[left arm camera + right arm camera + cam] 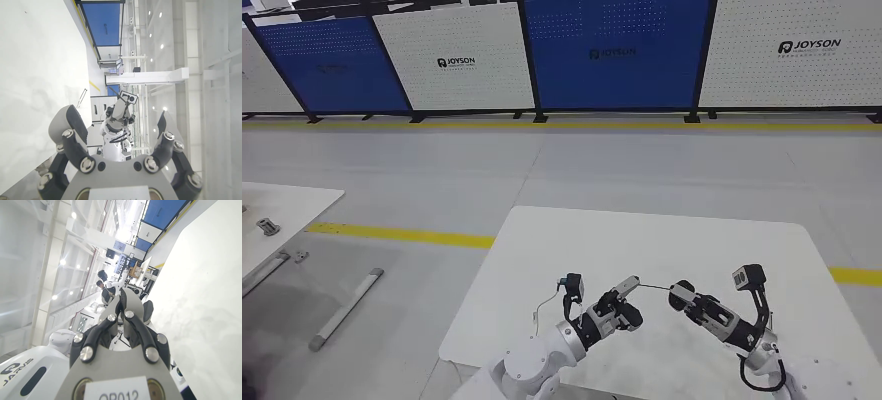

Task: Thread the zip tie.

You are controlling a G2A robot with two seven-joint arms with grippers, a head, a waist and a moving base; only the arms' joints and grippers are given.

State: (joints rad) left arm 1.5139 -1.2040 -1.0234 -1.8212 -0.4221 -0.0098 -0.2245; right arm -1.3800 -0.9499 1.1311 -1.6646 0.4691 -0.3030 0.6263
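The right gripper (680,294) keeps its fingers pressed together on one end of the thin dark plastic zip tie (655,287), above the white table (572,240). The tie's long axis runs sideways toward the left gripper (119,121), which is spread wide and empty. Its free tip lies nearest this left arm.

White table (642,240), black zip tie (654,287), grey left pincer (118,115) with black pads (77,123), blue-and-white panels (617,50)
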